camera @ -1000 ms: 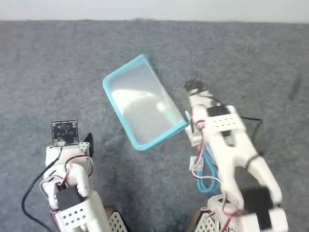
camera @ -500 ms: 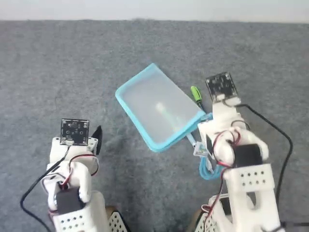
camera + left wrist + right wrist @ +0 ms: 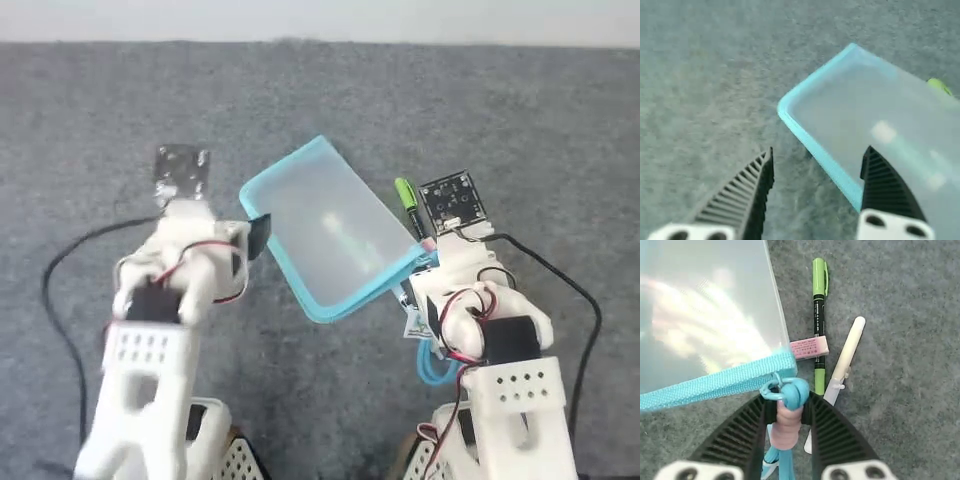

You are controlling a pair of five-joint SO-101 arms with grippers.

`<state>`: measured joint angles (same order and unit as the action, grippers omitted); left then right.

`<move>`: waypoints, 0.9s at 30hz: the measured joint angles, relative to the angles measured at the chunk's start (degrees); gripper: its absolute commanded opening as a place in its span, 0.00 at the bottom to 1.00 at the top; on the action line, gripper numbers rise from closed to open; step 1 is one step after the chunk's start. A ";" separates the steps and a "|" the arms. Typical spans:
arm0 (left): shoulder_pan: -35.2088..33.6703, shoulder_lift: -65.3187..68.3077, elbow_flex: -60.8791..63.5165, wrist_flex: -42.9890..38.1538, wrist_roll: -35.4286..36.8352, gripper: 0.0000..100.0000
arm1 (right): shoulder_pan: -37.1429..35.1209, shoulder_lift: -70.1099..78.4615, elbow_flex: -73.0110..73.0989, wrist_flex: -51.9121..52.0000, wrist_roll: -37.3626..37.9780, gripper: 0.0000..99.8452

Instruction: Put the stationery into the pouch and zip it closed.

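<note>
- Your pouch (image 3: 330,235) lies on the table (image 3: 120,90); its content is unclear.
- Your right gripper (image 3: 786,415) pinches its blue cord (image 3: 791,390); the left gripper (image 3: 819,152) gapes at its edge.
- Green pen (image 3: 818,290), eraser (image 3: 809,347) and white pen (image 3: 847,352) lie outside.

You'll find nothing legible here. The eraser (image 3: 809,347), touching the pouch (image 3: 705,315) at its zip corner, has small print on its pink sleeve. The pen (image 3: 818,315) beside the pouch has pale lettering along its dark barrel. Both are too small to read.

Green pen (image 3: 404,192) mostly in view beside right gripper; pouch (image 3: 705,315) cut off at edge
</note>
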<state>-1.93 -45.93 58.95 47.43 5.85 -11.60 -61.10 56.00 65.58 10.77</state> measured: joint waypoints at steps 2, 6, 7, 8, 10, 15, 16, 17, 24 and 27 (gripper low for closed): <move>0.79 4.84 0.44 -4.22 0.00 0.27 | 0.00 0.00 0.00 0.00 0.09 0.01; 3.60 11.43 4.31 -10.81 0.09 0.27 | 0.00 0.00 -1.05 0.35 0.26 0.01; 4.13 12.84 4.57 -11.34 0.09 0.27 | -0.18 0.00 -2.64 1.05 0.26 0.01; 4.40 14.24 4.75 -11.78 0.26 0.27 | -0.44 0.00 -4.92 2.20 0.26 0.01; 5.01 16.35 4.75 -11.96 0.35 0.27 | -2.37 0.18 -10.81 5.27 0.44 0.01; 10.46 19.87 4.75 -14.15 0.09 0.27 | -11.52 7.12 -25.32 11.43 0.44 0.01; 11.78 20.40 4.75 -14.51 0.09 0.27 | -13.80 9.23 -26.46 11.43 1.05 0.01; 13.01 20.66 4.75 -14.68 0.09 0.27 | -16.09 11.08 -27.25 11.43 1.67 0.01; 12.48 21.27 4.75 -15.91 0.09 0.27 | -28.40 11.34 -25.14 11.78 5.01 0.01; 8.70 18.37 4.84 -13.10 0.09 0.27 | -28.57 7.65 -17.05 9.76 5.27 0.01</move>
<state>6.77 -27.56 63.78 34.33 5.93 -40.18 -53.45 38.95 75.34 16.04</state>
